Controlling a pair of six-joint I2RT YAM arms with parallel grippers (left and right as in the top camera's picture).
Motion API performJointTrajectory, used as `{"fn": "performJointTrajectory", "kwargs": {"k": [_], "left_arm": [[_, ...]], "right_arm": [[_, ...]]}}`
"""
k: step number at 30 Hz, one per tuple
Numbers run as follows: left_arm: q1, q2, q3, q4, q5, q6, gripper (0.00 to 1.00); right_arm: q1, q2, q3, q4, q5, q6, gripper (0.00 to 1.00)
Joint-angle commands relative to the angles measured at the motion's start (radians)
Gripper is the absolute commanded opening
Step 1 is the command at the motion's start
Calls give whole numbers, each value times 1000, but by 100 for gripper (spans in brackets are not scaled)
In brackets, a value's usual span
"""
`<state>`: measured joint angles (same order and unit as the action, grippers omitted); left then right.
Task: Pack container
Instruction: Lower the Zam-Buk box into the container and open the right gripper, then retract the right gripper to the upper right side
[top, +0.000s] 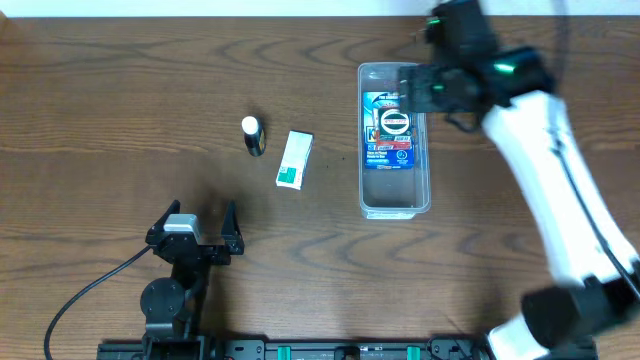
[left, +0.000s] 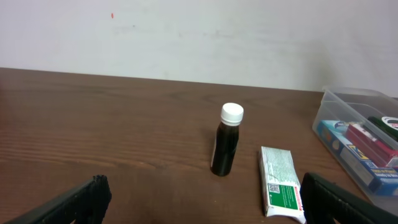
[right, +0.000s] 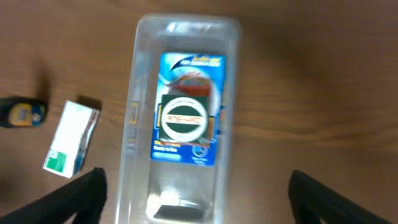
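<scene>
The clear container (top: 362, 150) lies right of centre, long axis running away from me. Inside it is a blue printed pack (top: 383, 148) with a small dark green box with a round white logo (top: 395, 123) on top. My right gripper (top: 415, 92) hovers over the container's far end, open and empty. In the right wrist view its fingers (right: 196, 199) straddle the container (right: 186, 25), above the pack (right: 186, 65) and small box. My left gripper (top: 193, 225) is open and empty near the front left, shown in the left wrist view (left: 199, 205).
A small dark bottle with a white cap (top: 252, 135) stands left of centre, also in the left wrist view (left: 226, 140). A white-and-green box (top: 294, 160) lies flat beside it (left: 280, 180). Both sit between my left gripper and the container (left: 348, 99).
</scene>
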<state>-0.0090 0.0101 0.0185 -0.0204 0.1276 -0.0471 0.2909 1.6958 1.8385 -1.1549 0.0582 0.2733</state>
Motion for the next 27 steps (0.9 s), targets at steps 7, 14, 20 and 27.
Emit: {"fn": "performJointTrajectory", "kwargs": {"k": [7,14,20,27], "left_arm": [[4,-5,-14,-36,14,13,98],[4,-5,-14,-36,14,13,98],[4,-5,-14,-36,14,13,98],[4,-5,-14,-36,14,13,98]], "right_arm": [[-175,-150,12,-157,97,-50,99],[-314,-146,-72,-175,102,-50,99],[-385,-145,-190,-112,96,-50,99],[-426,-145,-290,-49,122,-50,99]]}}
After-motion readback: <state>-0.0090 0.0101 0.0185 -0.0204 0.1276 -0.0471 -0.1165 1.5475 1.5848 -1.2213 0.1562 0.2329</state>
